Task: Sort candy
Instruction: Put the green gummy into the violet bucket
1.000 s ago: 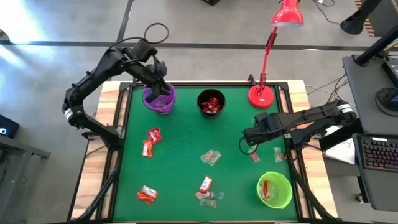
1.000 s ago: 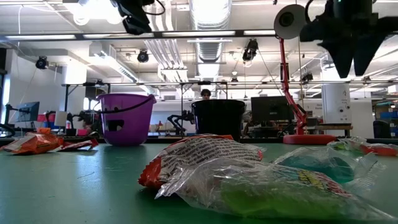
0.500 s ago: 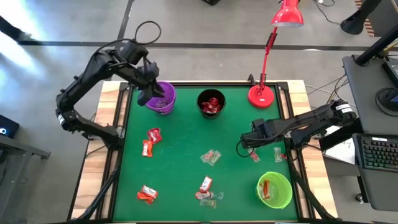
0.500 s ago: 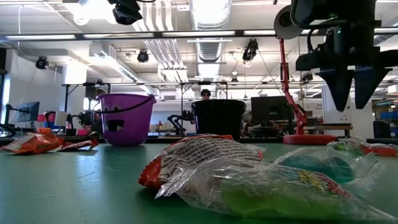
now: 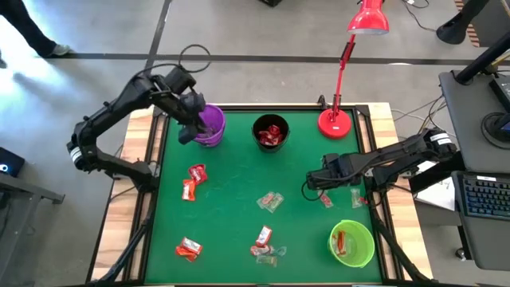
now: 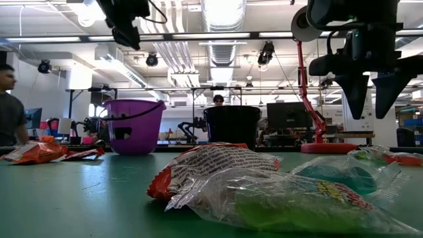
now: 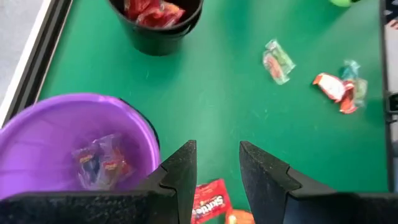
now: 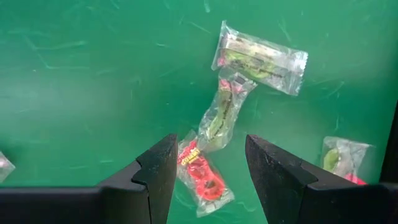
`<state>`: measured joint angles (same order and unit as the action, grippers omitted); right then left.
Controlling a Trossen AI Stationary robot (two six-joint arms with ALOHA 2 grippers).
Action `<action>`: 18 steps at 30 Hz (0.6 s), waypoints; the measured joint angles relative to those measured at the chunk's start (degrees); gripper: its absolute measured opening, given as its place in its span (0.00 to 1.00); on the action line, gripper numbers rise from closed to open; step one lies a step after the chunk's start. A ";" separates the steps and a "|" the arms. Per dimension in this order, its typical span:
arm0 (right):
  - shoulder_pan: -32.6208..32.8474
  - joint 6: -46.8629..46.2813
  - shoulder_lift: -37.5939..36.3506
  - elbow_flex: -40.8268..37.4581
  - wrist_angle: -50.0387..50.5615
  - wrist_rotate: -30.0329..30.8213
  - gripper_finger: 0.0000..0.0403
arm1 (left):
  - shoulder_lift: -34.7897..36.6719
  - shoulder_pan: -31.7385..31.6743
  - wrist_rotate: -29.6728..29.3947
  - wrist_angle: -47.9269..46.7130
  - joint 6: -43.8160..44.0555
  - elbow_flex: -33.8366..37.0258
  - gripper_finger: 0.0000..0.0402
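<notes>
Candy [image 5: 270,202] lies scattered over the green bench [image 5: 239,199], with more in the purple cup [image 5: 210,125], black cup [image 5: 270,132] and green cup [image 5: 351,242]. Left gripper [image 5: 188,131] hangs beside the purple cup, jaws apart and empty. Right gripper [image 5: 309,188] hovers over pieces near the bench's right edge, jaws partly open.

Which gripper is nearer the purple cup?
Left. The left gripper hangs open at the purple cup's outer edge; the right gripper hangs open over candy far across the table.
</notes>
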<state>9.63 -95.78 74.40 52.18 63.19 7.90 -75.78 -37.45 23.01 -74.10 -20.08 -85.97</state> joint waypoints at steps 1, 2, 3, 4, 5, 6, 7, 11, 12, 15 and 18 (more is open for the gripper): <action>0.00 -0.35 0.09 0.00 -0.10 -0.07 0.45 | 0.50 -0.02 -0.01 1.36 -0.01 1.63 0.26; 0.00 -0.63 0.35 0.00 -0.09 -0.36 0.45 | 0.94 0.00 0.00 2.69 0.00 3.22 0.26; 0.00 -0.83 0.73 0.00 -0.08 -0.48 0.45 | 1.31 0.00 0.02 3.65 0.05 4.62 0.26; 0.00 -1.04 1.25 -0.01 -0.13 -0.61 0.45 | 1.62 0.00 0.02 4.38 0.16 5.87 0.26; 0.00 -1.36 1.87 -0.07 -0.24 -0.98 0.45 | 1.88 0.00 0.02 5.16 0.27 7.07 0.26; 0.00 -1.74 2.56 -0.09 -0.25 -1.46 0.45 | 2.06 0.00 0.02 5.77 0.29 8.06 0.26; 0.00 -1.79 3.24 -0.13 -0.33 -2.03 0.45 | 2.22 -0.04 -0.01 5.94 0.29 8.85 0.26; -0.01 -1.80 6.48 -0.17 -0.70 -2.39 0.45 | 2.46 -0.04 0.02 6.29 -0.01 10.48 0.26; -0.07 -1.82 7.26 -0.21 -0.69 -2.39 0.45 | 2.45 -0.04 0.01 6.42 -0.03 10.67 0.26; -0.15 -2.05 9.77 -0.26 -0.71 -2.41 0.45 | 2.44 -0.04 0.02 6.63 -0.19 10.79 0.26; -0.17 -2.52 12.19 -0.58 -0.87 -2.42 0.45 | 2.44 -0.04 0.02 6.74 -0.36 10.67 0.26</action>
<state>9.46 -98.31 86.59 51.60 62.31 5.49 -73.34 -37.50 23.03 -67.36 -20.45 -75.30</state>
